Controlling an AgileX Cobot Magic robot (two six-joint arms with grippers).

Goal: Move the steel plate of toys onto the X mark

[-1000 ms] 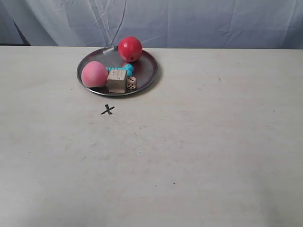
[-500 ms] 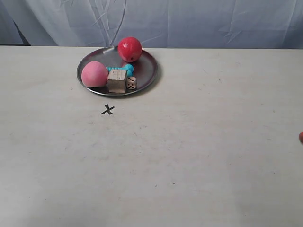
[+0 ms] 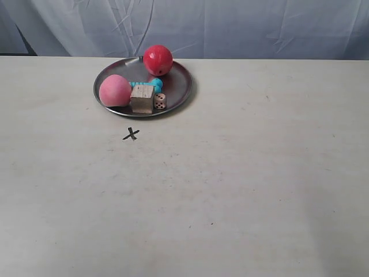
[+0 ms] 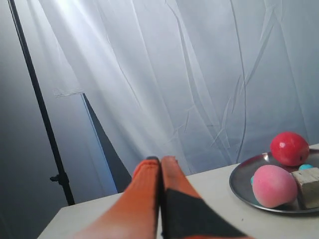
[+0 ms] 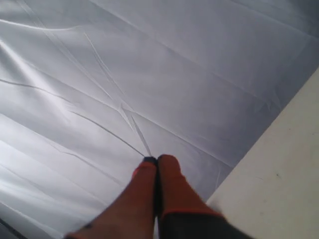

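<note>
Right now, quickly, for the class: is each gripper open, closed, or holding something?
Left gripper: closed, holding nothing.
Right gripper: closed, holding nothing.

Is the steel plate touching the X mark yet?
Apart. The exterior view shows a strip of bare table between the steel plate and the X mark.

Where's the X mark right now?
In the exterior view the X mark lies left of centre, just on the camera side of the steel plate, below the wooden cube, clear of the rim.
</note>
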